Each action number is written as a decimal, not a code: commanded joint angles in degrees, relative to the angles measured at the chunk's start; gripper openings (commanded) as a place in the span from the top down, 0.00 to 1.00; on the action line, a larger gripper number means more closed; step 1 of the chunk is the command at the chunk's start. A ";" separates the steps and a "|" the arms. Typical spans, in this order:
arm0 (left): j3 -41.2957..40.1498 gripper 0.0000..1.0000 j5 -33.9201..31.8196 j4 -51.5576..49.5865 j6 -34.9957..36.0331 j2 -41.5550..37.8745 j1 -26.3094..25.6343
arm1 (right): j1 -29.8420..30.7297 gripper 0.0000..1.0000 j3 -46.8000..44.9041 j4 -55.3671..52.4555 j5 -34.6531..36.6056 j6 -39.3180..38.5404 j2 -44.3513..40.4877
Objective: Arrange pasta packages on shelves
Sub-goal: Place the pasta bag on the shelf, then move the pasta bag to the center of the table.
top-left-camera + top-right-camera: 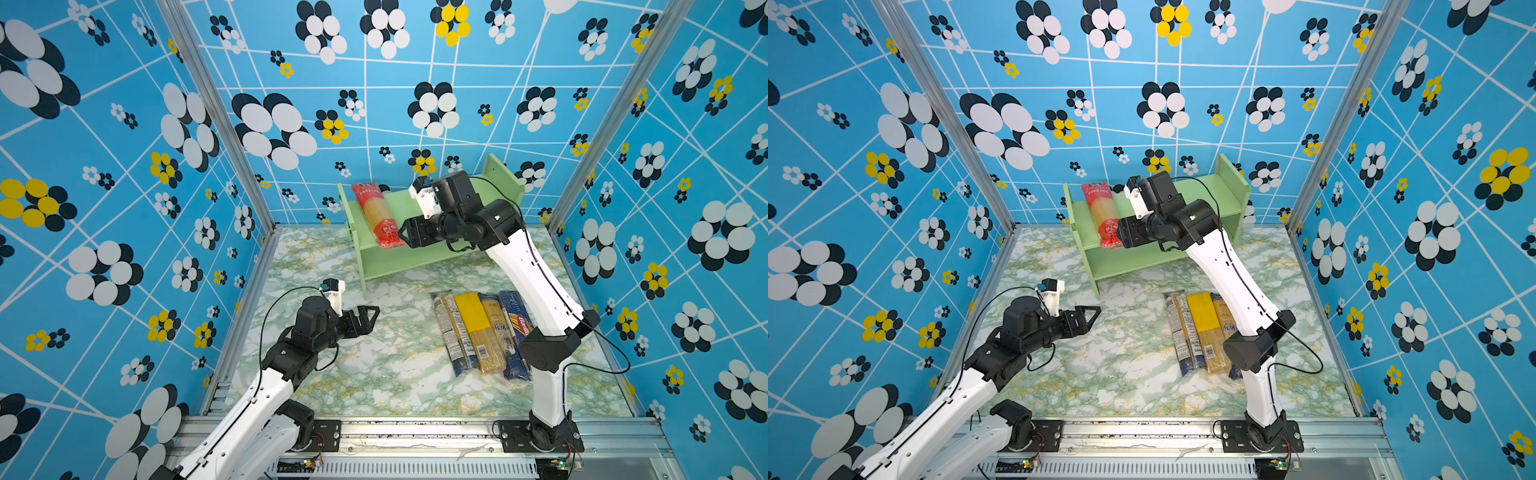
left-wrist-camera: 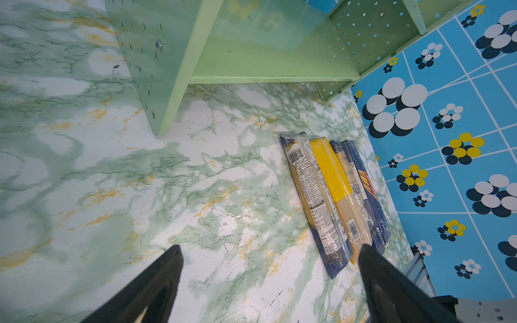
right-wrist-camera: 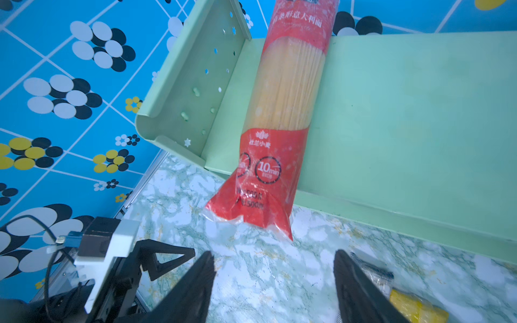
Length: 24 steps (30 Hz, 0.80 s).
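- The red pack lies flat on the top board of the green shelf unit, near that board's left end. It runs front to back, and its near end sticks out past the front edge.
- The right gripper sits just in front of that overhanging end. The right wrist view shows it released, jaws spread with nothing between them; the pack's crimped end lies just beyond the fingertips, not touching them.
- The left gripper hovers over the table, near the shelf unit's front left foot and toward the table's left edge. Its jaws are spread wide too — the left wrist view shows marbled tabletop between them and, by the right finger, the ends of pasta packs.
- Four more packs lie flat on the table toward its right edge, side by side and touching. From the left they are the clear pack with a white label, the yellow pack, the brownish pack and the dark blue pack.
- The right arm crosses above the dark blue pack's outer side.
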 commanded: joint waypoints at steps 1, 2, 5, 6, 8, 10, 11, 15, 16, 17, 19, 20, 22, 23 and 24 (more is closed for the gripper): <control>-1.21 0.01 1.35 1.93 -0.89 -0.21 0.22 | -0.29 0.30 -7.36 2.30 2.80 -0.81 -5.22; -1.47 0.01 1.41 2.11 -1.01 -0.21 0.19 | -0.29 0.30 -10.49 3.50 3.26 -0.65 -6.96; -1.73 0.01 1.41 2.46 -1.29 -0.21 0.15 | -0.29 0.29 -19.46 7.21 4.55 0.21 -12.51; -1.76 0.01 1.39 2.63 -1.34 -0.16 0.10 | -0.29 0.28 -22.16 8.36 4.95 0.44 -14.19; -1.77 0.01 1.39 2.98 -1.45 0.17 0.07 | -0.29 0.28 -28.10 10.77 5.48 1.03 -18.03; -1.71 0.01 1.61 3.33 -1.45 0.79 -0.03 | -0.29 0.27 -32.63 12.04 6.24 1.83 -21.16; -1.55 0.01 1.86 3.47 -1.32 1.28 -0.02 | -0.29 0.27 -34.86 12.51 6.55 2.31 -22.64; -0.70 0.01 2.44 3.61 -0.95 2.98 -0.30 | -0.29 0.27 -42.26 13.91 7.06 3.79 -27.49; -0.46 0.01 2.53 3.60 -0.86 3.36 -0.37 | -0.28 0.27 -44.03 14.19 7.19 4.09 -28.71; -0.18 0.01 2.53 3.61 -0.77 3.71 -0.46 | -0.30 0.27 -45.62 14.41 7.20 4.33 -29.88; 0.29 0.01 2.53 3.61 -0.66 4.14 -0.62 | -0.29 0.27 -48.39 14.57 7.52 4.82 -32.02; 0.49 0.01 2.51 3.67 -0.58 4.26 -0.66 | -0.29 0.27 -50.73 14.86 7.42 5.16 -33.21; 0.86 0.01 2.36 3.78 -0.61 4.43 -0.83 | -0.30 0.27 -53.63 15.44 7.26 5.84 -35.39; 1.03 0.01 2.36 3.78 -0.57 4.43 -0.89 | -0.30 0.27 -55.09 15.67 7.18 6.21 -36.56; 1.23 0.01 2.38 3.78 -0.60 4.45 -0.91 | -0.28 0.27 -56.21 15.94 7.18 6.55 -37.48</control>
